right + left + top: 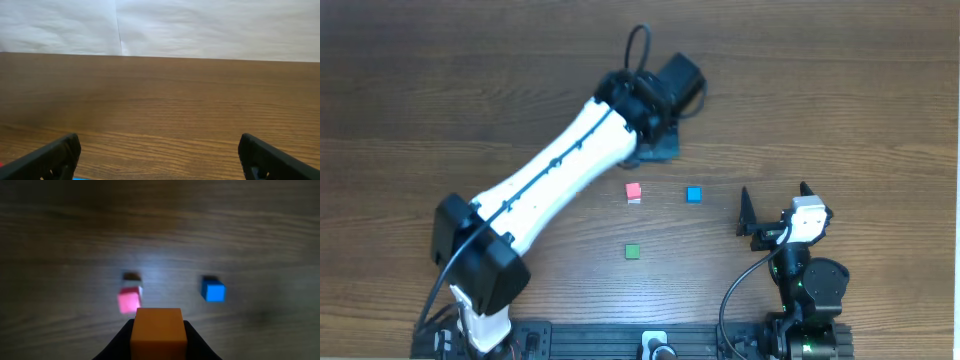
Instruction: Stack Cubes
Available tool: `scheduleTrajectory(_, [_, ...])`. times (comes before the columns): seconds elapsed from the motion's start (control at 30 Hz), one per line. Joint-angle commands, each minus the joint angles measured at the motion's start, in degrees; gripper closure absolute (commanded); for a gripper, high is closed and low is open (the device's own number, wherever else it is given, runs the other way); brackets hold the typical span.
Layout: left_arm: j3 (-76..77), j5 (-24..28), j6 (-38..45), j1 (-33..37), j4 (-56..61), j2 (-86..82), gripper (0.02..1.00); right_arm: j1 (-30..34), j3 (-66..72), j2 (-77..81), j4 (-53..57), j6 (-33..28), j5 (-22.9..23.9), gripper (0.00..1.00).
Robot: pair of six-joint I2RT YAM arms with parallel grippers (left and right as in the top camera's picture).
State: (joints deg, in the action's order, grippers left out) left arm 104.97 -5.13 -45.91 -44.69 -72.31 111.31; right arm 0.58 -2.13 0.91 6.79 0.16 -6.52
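Note:
My left gripper (158, 352) is shut on an orange cube (158, 330) and is lifted above the table; in the top view it (656, 148) sits at the end of the white arm. Below it stands a pink cube (128, 301) (633, 189) with a white edge showing beside it. To the right of that lies a blue cube (213, 290) (693, 194). A green cube (632, 252) lies nearer the arm bases. My right gripper (775, 208) (160, 160) stands open near its base with nothing between its fingers, right of the blue cube.
The wooden table (840, 100) has free room on all sides of the cubes. A white wall (200, 25) rises past the far edge. The left arm's white link (550, 175) stretches diagonally over the left half.

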Motion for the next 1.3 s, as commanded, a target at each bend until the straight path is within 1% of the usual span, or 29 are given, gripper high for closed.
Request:
scheduleTrajectory(0.03, [-6.1,-1.97,-7.15,-1.86,1.66,-1.44,0.906,-0.42,0.55,-0.57,-0.22,-0.02,0.39,0.009])
scheduleTrajectory(0.3, [-12.15,-1.51,-7.32,-1.42,4.96,-3.96,0.904,-0.42,0.55,-0.57,-0.22,-0.02,0.39,0.007])
scheduleTrajectory(0.5, [-15.76,0.42,-7.3,-0.22,6.91,-3.96,0.906,-0.42,0.55,-0.57,-0.22,-0.02,0.39,0.009])
scheduleTrajectory(0.87, [-19.61,0.59,-7.3,0.22,9.03,-3.82,0.906,-0.42,0.55,-0.57,-0.22,-0.02,0.39,0.009])
scheduleTrajectory(1.3, [-19.69,0.52,-7.28,0.42,10.69,-2.16,0.901,-0.42,0.55,-0.57,-0.22,-0.02,0.39,0.009])
